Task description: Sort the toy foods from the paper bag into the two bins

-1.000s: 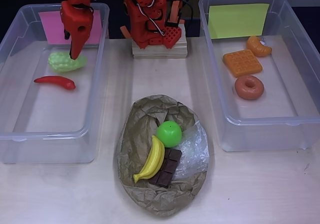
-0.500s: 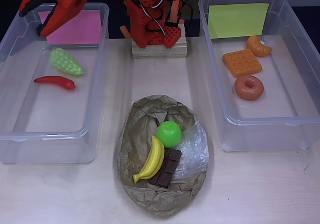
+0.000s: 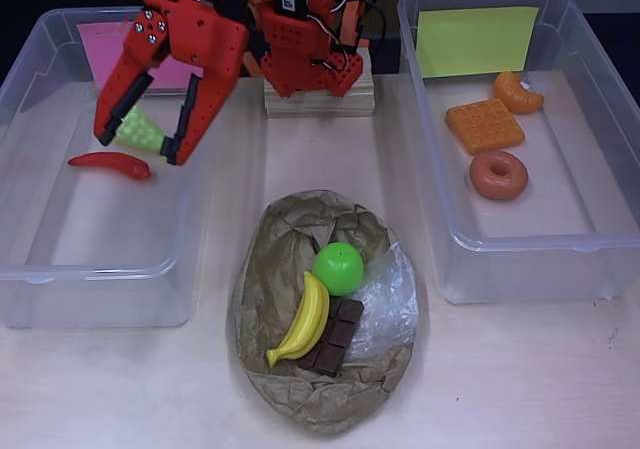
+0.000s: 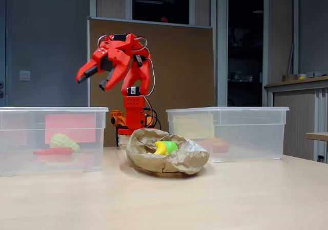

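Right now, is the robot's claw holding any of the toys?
No, in the fixed view the gripper hangs open and empty high above the pink-label bin, with the grapes lying inside the bin.

The gripper (image 3: 138, 146) has let go of the grapes (image 3: 140, 131), risen out of the pink-label bin (image 3: 30, 69) and now hangs open high above it, empty, with the grapes lying beside the chili (image 3: 110, 163).

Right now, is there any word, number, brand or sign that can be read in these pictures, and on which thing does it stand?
None can be read.
Pink paper label on the left clear plastic bin: blank, no writing visible.
Yellow-green paper label on the right clear plastic bin: blank.
Crumpled brown paper bag: no print visible.
Red robot arm: no marking legible.
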`<action>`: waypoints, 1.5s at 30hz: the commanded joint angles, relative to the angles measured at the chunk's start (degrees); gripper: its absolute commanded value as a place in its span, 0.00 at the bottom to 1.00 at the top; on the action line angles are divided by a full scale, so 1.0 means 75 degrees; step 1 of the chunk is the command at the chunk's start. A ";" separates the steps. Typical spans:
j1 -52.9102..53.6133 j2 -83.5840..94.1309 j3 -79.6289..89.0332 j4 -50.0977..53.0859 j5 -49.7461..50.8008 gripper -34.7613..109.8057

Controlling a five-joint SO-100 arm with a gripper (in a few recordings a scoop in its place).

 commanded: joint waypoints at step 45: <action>-0.3914 -0.8004 -0.5484 0.0855 0.4500 0.44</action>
